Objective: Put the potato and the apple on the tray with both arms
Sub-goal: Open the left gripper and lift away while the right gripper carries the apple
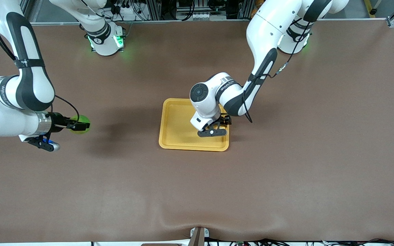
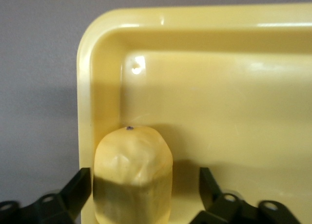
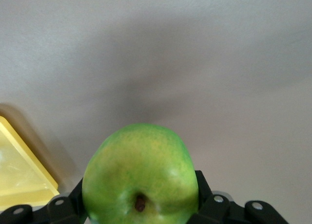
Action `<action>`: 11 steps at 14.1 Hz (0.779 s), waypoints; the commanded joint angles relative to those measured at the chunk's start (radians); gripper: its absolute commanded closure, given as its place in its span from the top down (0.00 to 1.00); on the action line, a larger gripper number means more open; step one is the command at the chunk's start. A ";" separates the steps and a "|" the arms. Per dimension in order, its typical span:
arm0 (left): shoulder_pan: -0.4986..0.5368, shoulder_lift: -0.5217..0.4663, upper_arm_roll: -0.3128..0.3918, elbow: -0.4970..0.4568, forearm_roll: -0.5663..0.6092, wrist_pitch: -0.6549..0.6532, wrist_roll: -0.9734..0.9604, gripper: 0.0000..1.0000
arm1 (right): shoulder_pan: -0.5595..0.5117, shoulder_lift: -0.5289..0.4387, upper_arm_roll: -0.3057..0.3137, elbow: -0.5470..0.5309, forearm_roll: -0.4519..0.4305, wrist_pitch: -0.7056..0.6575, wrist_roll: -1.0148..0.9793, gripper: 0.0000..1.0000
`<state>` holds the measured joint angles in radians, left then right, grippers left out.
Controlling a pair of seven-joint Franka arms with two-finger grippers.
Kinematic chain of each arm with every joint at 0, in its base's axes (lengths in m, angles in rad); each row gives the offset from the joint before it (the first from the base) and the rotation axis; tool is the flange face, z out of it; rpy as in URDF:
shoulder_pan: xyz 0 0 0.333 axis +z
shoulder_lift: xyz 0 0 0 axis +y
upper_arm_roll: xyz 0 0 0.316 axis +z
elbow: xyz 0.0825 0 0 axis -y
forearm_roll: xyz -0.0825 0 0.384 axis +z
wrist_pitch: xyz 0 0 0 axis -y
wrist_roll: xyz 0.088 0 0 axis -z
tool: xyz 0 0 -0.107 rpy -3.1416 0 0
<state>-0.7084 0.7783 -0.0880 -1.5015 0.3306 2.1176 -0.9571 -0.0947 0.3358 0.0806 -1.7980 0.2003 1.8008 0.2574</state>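
The yellow-orange tray (image 1: 176,136) lies mid-table. My left gripper (image 1: 221,123) hangs low over the tray corner toward the left arm's end. In the left wrist view the tan potato (image 2: 132,170) rests on the tray (image 2: 219,87) in that corner. The left gripper (image 2: 145,180) is open around it, one finger close beside it and the other well apart. The left hand hides the potato in the front view. My right gripper (image 1: 75,124) is shut on the green apple (image 1: 81,123) over the table toward the right arm's end. In the right wrist view its fingers (image 3: 200,185) press both sides of the apple (image 3: 141,170).
The brown table (image 1: 286,171) spreads wide around the tray. A corner of the tray (image 3: 19,170) shows in the right wrist view, some way from the apple. Both arm bases stand along the table's edge farthest from the front camera.
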 commanded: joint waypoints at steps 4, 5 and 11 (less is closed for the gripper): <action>0.048 -0.167 0.034 0.020 0.008 -0.076 0.032 1.00 | 0.007 -0.012 0.123 -0.007 0.016 0.081 0.225 0.00; 0.091 -0.200 0.027 0.018 0.005 -0.077 0.050 1.00 | 0.009 -0.009 0.142 -0.006 0.016 0.103 0.264 0.00; 0.335 -0.313 0.025 0.017 -0.107 -0.102 0.296 1.00 | 0.010 0.029 0.271 -0.006 0.016 0.241 0.465 0.00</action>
<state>-0.4350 0.5115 -0.0505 -1.4576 0.2551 2.0302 -0.7183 -0.0759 0.3605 0.3186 -1.8027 0.2017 2.0141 0.6729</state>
